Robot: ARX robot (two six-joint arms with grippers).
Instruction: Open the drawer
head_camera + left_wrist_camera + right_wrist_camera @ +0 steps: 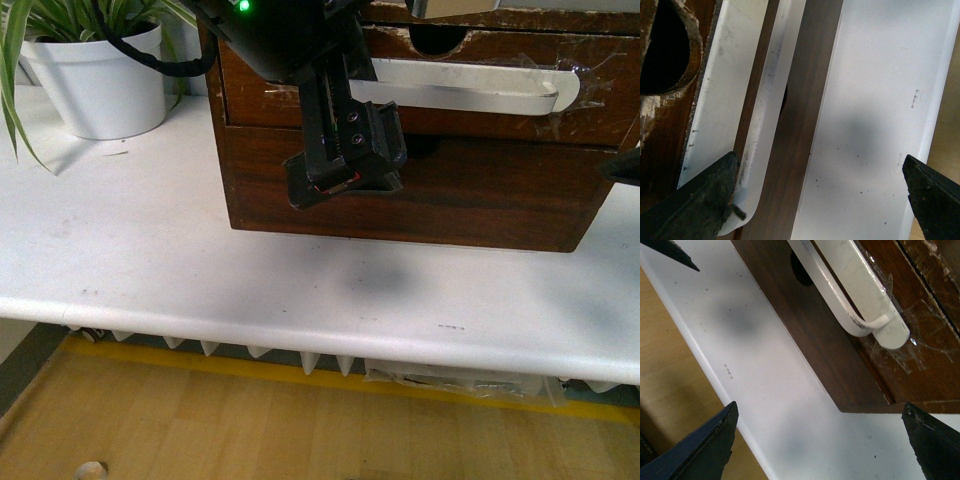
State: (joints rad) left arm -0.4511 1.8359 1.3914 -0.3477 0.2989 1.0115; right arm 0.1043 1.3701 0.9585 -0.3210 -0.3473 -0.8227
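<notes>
The drawer (pixel 255 95) is the upper one of a dark-brown wooden box, with a long white taped handle (pixel 470 90) and a half-round notch (pixel 445 40) in its chipped top edge. My left gripper (pixel 345 175) is open and empty, hanging in front of the box below the handle's left part. In the left wrist view the handle (pixel 720 100) runs beside one fingertip (pixel 705 200); the gripper (pixel 820 200) spans handle end, wood and table. My right gripper (pixel 820 440) is open and empty over the table off the box's right corner, apart from the handle (pixel 855 285).
The plain handle-less lower drawer front (pixel 480 190) lies under the handled one. The box stands on a white table (pixel 150 250), whose front edge drops to a wooden floor. A white plant pot (pixel 100 80) stands at the back left.
</notes>
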